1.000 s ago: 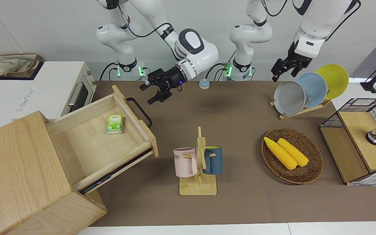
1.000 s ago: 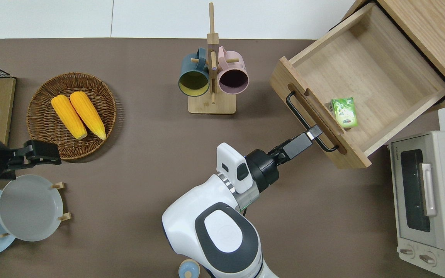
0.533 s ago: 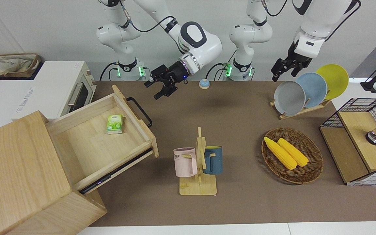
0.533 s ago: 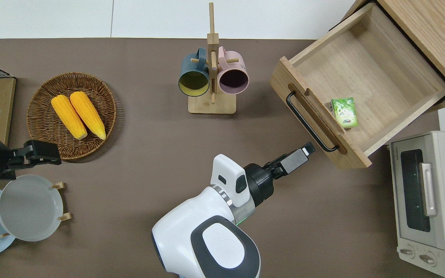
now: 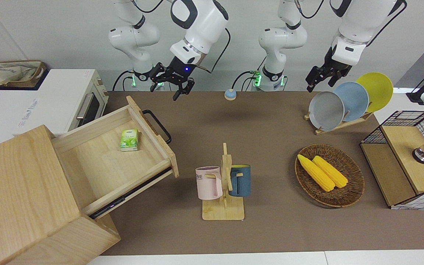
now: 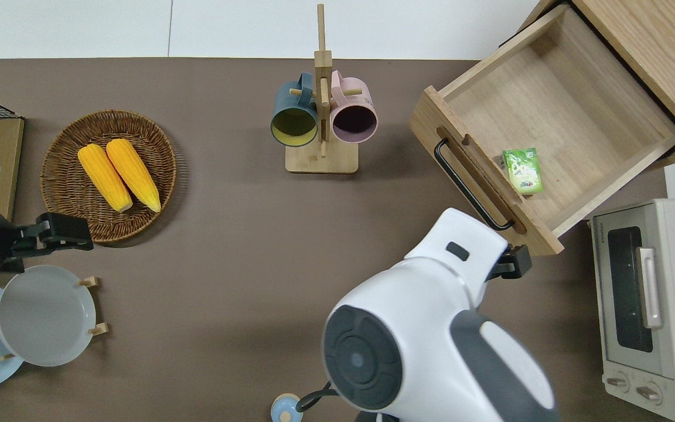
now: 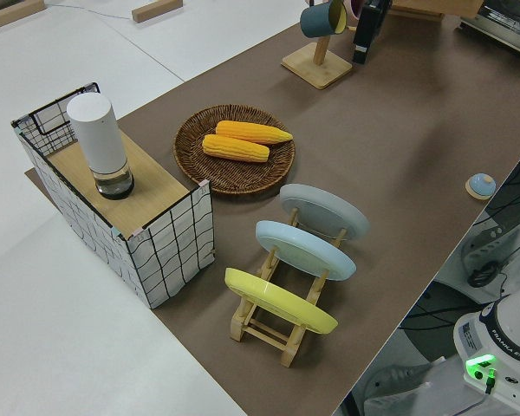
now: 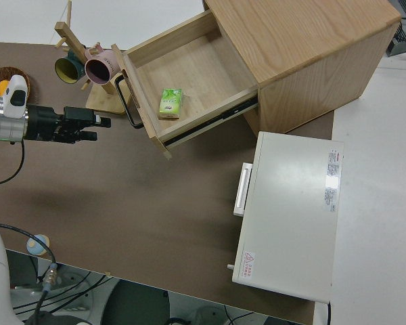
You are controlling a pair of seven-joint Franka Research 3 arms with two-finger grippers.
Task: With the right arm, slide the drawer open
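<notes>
The drawer (image 5: 116, 158) of the light oak cabinet (image 5: 20, 191) stands pulled out, with its black bar handle (image 5: 157, 126) free. It also shows in the overhead view (image 6: 566, 111) and in the right side view (image 8: 189, 71). A green packet (image 6: 523, 170) lies in it near the front panel. My right gripper (image 5: 172, 87), with the blue light, is open and empty, up in the air and apart from the handle. In the overhead view it (image 6: 516, 265) is mostly hidden under its own arm, over the table by the drawer's front corner nearest the robots. My left arm is parked.
A white toaster oven (image 6: 648, 305) stands beside the drawer, nearer the robots. A mug rack (image 5: 223, 184) with two mugs, a wicker basket (image 5: 352, 191) with corn, a plate rack (image 5: 348, 101), a wire mesh cabinet (image 5: 407, 158) and a small blue bell (image 5: 229, 95) stand on the brown mat.
My right gripper has drawn back from the handle toward the robots, its wrist turning. The drawer has not moved. The left arm has not moved.
</notes>
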